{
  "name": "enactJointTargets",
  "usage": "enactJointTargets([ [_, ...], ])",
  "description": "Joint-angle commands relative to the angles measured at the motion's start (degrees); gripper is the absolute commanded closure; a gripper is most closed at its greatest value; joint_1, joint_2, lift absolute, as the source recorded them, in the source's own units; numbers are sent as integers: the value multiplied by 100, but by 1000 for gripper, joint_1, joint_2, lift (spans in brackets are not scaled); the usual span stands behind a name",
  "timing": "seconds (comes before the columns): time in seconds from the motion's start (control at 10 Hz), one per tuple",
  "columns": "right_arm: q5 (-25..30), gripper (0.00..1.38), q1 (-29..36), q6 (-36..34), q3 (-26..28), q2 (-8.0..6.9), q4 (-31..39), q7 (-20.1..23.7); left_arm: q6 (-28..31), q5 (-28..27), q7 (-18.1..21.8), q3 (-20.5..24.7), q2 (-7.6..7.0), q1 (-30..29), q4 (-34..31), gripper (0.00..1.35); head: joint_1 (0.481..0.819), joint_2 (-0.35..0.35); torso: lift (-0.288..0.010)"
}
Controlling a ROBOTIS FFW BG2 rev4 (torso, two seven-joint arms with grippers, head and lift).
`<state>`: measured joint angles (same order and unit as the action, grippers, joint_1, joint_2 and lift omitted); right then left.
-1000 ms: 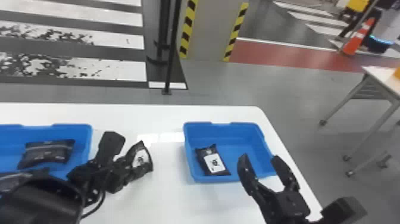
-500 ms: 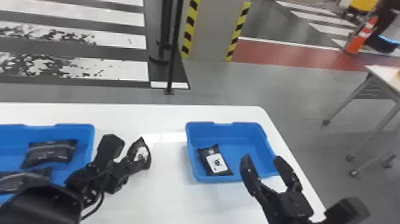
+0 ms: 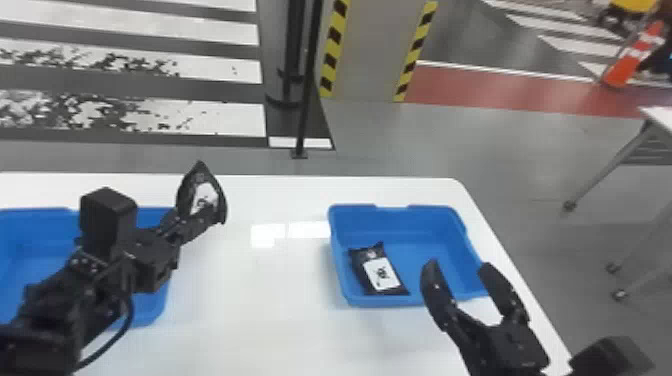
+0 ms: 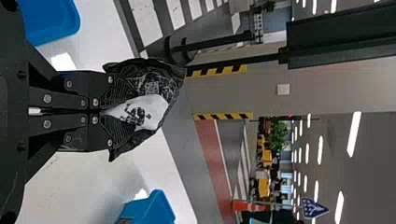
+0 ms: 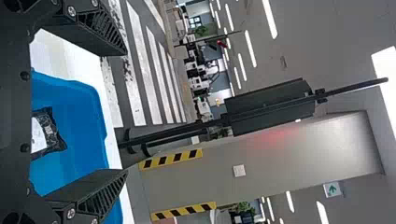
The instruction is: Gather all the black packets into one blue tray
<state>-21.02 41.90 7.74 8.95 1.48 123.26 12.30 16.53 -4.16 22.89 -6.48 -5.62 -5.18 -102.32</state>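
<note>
Here's the white worktop (image 3: 240, 325), glossy, with bright reflections between two blue trays, one at left (image 3: 30, 235), one at right (image 3: 430, 225). Beyond it the grey floor runs off to bold white stripes (image 3: 215, 117), badly flaked in patches. A thin black post (image 3: 306, 75) stands in front of a grey pillar (image 3: 370, 50) edged in yellow and black, and past that there's a red floor strip (image 3: 450, 90), an orange cone (image 3: 627, 67) and, off to the right, a table (image 3: 662, 117) on casters. Long ceiling lights (image 4: 355, 134) show in the left wrist view.

Now the arms! The left one comes in from the lower left, across the left tray, angled forward and to the right. Its tool (image 3: 200, 225) is pinched on a black packet (image 3: 204, 197), which fans out past the fingertips, pale label showing, up near the worktop's far edge in the head view and clear to the right of the left tray.

Over on the right, the other arm comes in from the bottom edge, and its tool (image 3: 458, 265) is spread wide, nothing between the fingers, tips pointing forward by the near side of the right tray. Inside that tray, a second packet (image 3: 382, 272) lies at the left, label up.
</note>
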Motion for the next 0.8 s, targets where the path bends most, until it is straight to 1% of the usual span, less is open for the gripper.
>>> enactJointTargets([
  [0.0,0,127,14,0,-4,2,0,0,147,-7,14,614,9,-691,-969,1211,695,-201,-110],
  [0.1,-11,127,14,0,-4,2,0,0,217,28,40,957,35,-1043,-1334,1211,695,-161,-110],
  [0.2,0,127,14,0,-16,2,0,0,245,39,67,1254,70,-1310,-1573,1211,695,-140,-110],
  [0.4,-11,127,0,0,-50,2,-15,0,217,73,128,1756,123,-1690,-1784,1211,695,-63,-110],
  [0.6,0,127,0,0,-61,2,-15,0,175,73,163,2122,140,-1887,-1784,1119,695,1,-110],
  [0.7,-11,127,0,0,-61,2,-15,0,147,96,172,2293,140,-1915,-1784,940,695,14,-110],
])
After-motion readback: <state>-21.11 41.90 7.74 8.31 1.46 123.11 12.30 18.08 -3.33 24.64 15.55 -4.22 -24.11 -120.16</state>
